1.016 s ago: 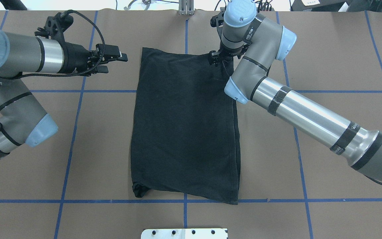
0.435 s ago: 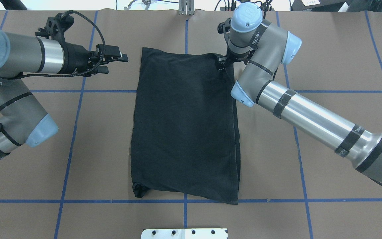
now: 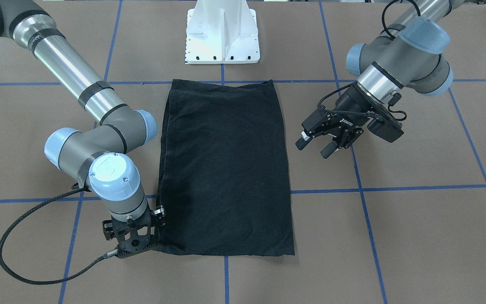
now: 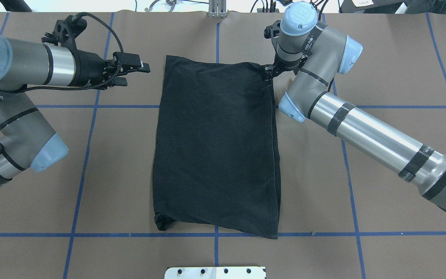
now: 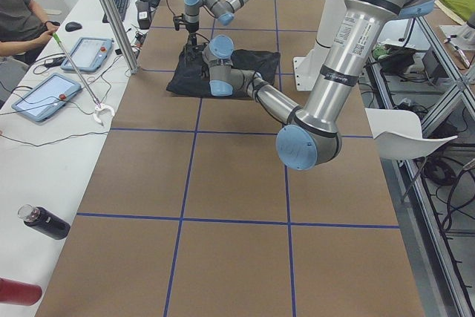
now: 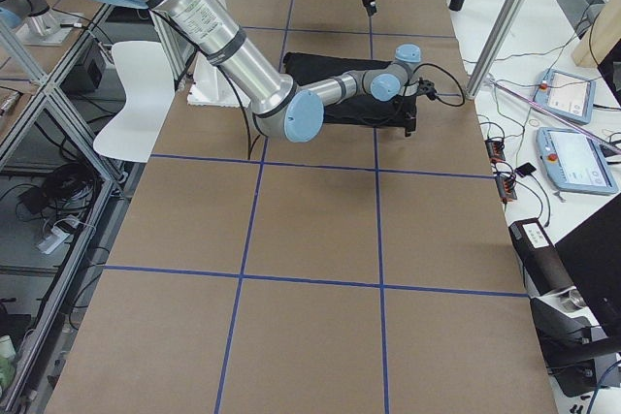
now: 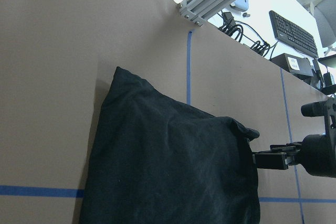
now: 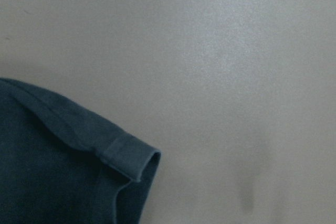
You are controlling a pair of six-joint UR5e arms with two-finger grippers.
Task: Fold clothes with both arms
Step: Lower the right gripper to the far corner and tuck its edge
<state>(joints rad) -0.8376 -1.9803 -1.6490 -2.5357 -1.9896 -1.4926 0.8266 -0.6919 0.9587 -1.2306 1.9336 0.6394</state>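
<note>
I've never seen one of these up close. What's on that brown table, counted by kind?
Robot arms: 2, the left arm and the right arm
Pincers: 2, the left pincer and the right pincer
Black cloth: 1
White pedestal base: 1
Total: 6

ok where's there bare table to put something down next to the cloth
Bare table lies between the cloth and the left arm, and along the near strip between its hem and the white base plate. Crowded at the far corners: the right gripper sits at one, the left gripper hangs beside the other.
</note>
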